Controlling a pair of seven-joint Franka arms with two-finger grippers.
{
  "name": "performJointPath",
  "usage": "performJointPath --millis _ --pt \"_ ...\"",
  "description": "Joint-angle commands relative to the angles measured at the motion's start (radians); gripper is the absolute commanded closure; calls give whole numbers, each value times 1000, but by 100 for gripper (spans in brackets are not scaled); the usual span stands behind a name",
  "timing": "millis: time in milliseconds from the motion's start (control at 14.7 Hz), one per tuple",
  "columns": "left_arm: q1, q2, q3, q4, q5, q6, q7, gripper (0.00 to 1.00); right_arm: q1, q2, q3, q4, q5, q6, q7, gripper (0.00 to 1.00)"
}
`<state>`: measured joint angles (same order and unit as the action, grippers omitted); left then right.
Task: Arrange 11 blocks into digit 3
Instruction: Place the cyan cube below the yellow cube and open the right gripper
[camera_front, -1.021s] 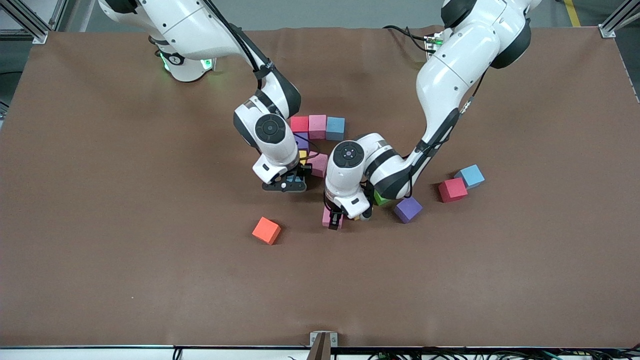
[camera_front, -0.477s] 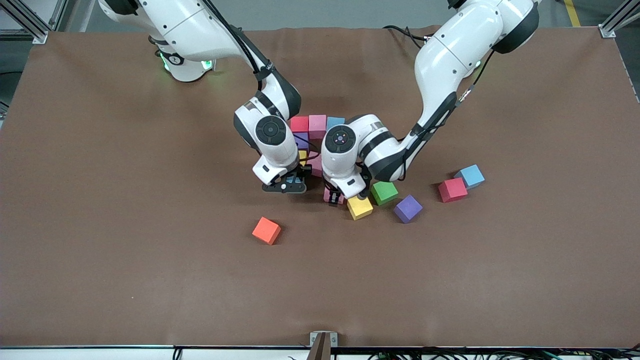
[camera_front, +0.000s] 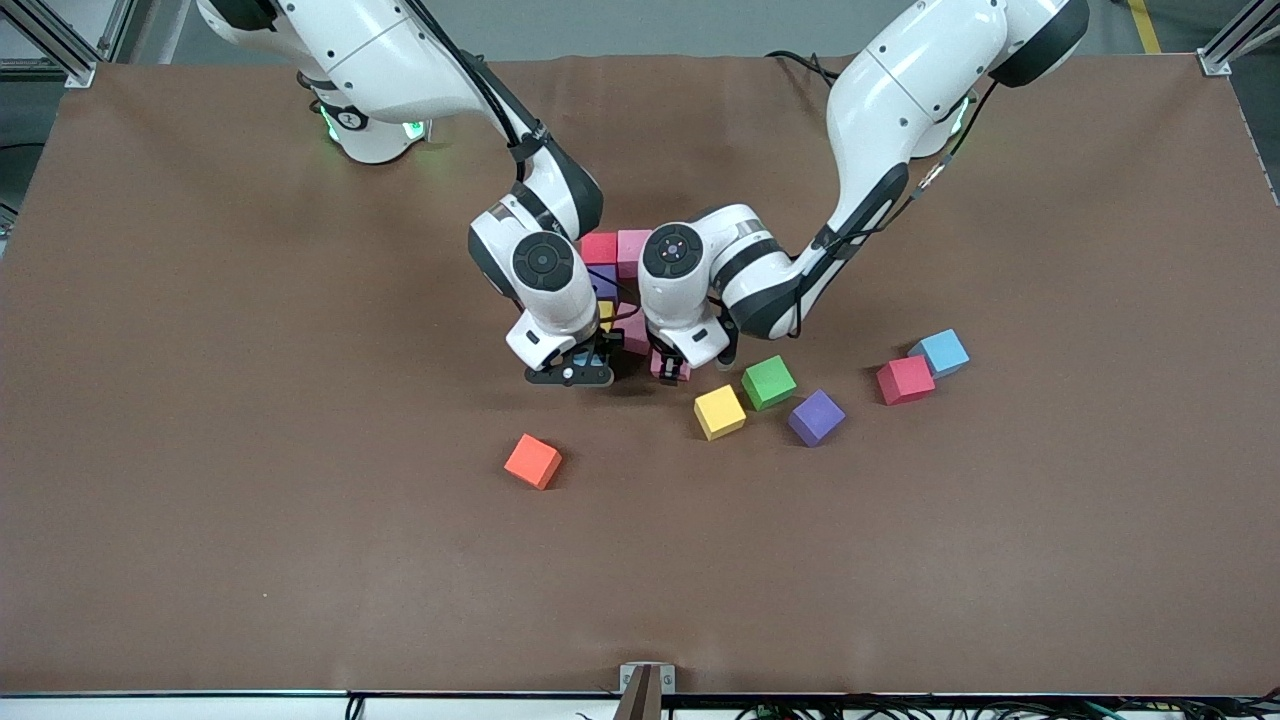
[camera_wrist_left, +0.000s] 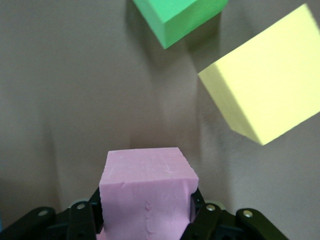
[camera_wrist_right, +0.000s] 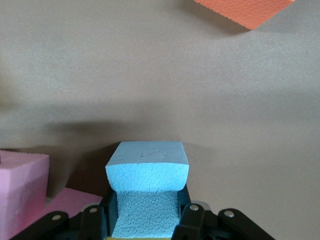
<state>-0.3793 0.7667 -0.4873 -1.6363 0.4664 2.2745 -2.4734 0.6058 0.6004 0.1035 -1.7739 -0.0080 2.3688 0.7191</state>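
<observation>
A: Jaws? Right gripper (camera_front: 578, 372) clamps a blue block (camera_wrist_right: 148, 165), low over the worktop (camera_front: 200, 400) by the part-built digit 3 (camera_front: 618, 250). Left gripper (camera_front: 670, 368) pinches a pink block (camera_wrist_left: 147, 187) just beside it.

B: Progress?

A: Approx. half, I'd judge. Loose: orange block (camera_front: 533, 461), yellow block (camera_front: 720, 412), purple block (camera_front: 816, 417), red block (camera_front: 905, 380), another blue block (camera_front: 940, 352). Green cube (camera_front: 768, 382) stays out.
</observation>
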Motion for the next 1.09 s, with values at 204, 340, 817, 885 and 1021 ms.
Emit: performJointPath --millis 204,340,817,885,1021 --pt "-13 -26 -10 -62 -20 -4 -15 69 -1 25 2 27 -15 -19 14 0" --pt "-12 -29 -11 -82 -19 -4 -16 69 -4 25 2 33 -13 -23 14 0" --pt "-6 -66 -30 -122 -20 -4 -51 69 -17 4 2 132 -9 -212 11 0" --pt "-6 -66 -30 -122 -20 -4 -64 69 -35 -10 4 133 -4 -232 13 0" --pt "-9 -64 -30 -122 -20 -4 -79 69 -57 -46 2 126 -1 -255 19 0"
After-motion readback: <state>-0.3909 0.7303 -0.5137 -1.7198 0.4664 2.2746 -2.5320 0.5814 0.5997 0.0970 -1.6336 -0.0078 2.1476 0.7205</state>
